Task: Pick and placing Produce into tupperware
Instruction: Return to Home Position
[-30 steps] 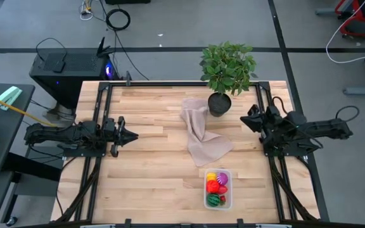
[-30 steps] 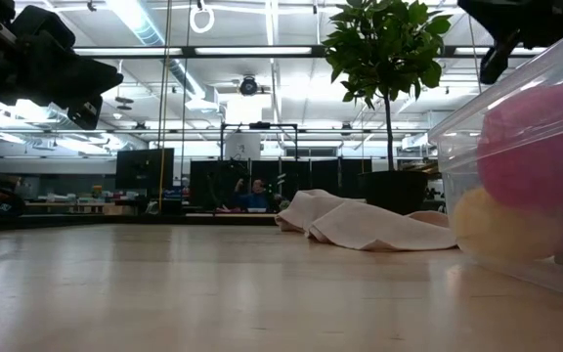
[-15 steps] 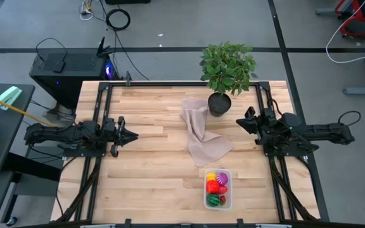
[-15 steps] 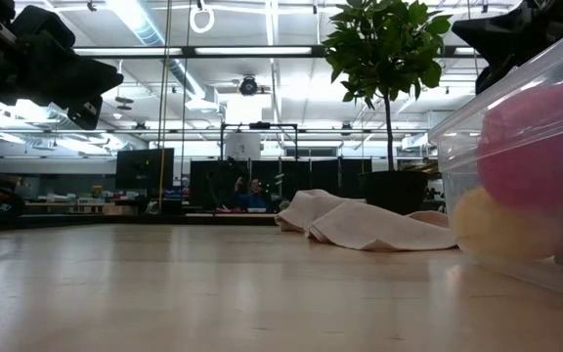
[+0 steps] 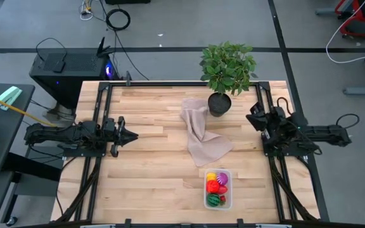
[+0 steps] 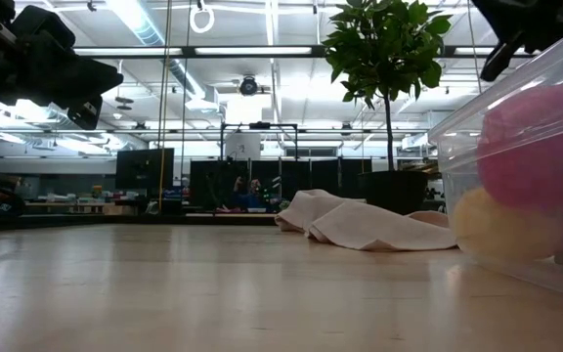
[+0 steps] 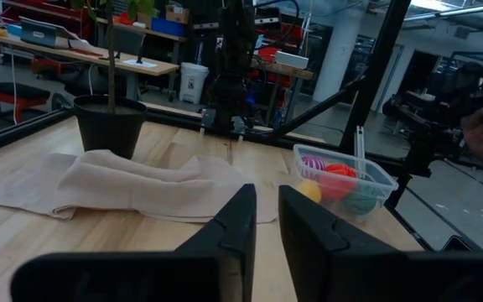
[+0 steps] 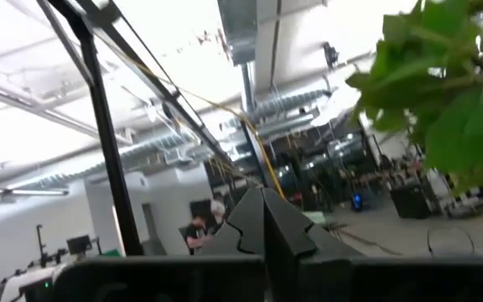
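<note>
Moved since half a second earlier: right claw [image 5: 252, 116], drawn back from the middle of the pale wooden worktop [image 5: 151, 171] toward its own side rail; all else unchanged. Item one: small clear rectangular plastic tupperware [image 5: 206, 192], by the near edge, right of centre, long axis running near to far. Contents: toy produce [image 5: 217, 185] in yellow, magenta, red and striped green, all inside, none seen loose on the boards. Bearing: tupperware lies toward the near edge and slightly inward of the right claw, well apart; right arm plainly the nearer. Right claw: fingers pressed together, holding nothing, raised off the boards. Left claw [image 5: 130, 135]: at the left side, fingers parted by a narrow slit, empty, far from the tupperware. Also present: crumpled beige cloth [image 5: 201, 136] between the claws; leafy green potted plant [image 5: 227, 66] at the far edge. Judgement: filling looks complete, only the retreat remaining.
</note>
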You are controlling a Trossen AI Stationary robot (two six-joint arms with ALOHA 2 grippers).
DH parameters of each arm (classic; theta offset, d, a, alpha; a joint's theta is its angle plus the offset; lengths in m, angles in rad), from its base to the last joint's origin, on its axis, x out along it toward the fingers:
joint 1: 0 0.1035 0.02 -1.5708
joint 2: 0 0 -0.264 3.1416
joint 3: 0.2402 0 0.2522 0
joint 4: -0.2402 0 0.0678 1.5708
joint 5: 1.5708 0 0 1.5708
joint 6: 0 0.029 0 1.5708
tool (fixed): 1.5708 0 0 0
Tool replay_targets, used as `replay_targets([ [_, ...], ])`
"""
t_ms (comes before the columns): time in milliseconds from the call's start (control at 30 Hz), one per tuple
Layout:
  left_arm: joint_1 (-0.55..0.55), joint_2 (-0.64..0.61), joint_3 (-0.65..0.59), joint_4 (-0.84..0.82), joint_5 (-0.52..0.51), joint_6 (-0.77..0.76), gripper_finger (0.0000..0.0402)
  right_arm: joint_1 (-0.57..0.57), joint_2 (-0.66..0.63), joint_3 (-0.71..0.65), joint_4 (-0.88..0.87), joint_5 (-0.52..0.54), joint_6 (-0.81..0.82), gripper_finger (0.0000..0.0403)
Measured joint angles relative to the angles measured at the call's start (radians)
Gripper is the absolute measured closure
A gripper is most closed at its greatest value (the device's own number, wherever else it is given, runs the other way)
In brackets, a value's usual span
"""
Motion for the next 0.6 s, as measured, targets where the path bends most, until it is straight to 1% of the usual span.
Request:
replay_targets([
  [200,0.0,0.0,0.0,0.0,0.0,0.0,0.034,0.0,-0.09,0.0,-0.071,-0.025,-0.007,0.0403],
  [367,0.0,0.0,0.0,0.0,0.0,0.001,0.0347,0.002,-0.097,0.0,-0.288,-0.053,0.046,0.0403],
  [533,0.0,0.0,0.0,0.0,0.0,0.001,0.0347,0.002,-0.097,0.0,-0.391,-0.074,0.035,0.0403],
  [600,0.0,0.0,0.0,0.0,0.0,0.0,0.0345,0.002,-0.097,0.0,-0.461,-0.074,0.032,0.0403],
])
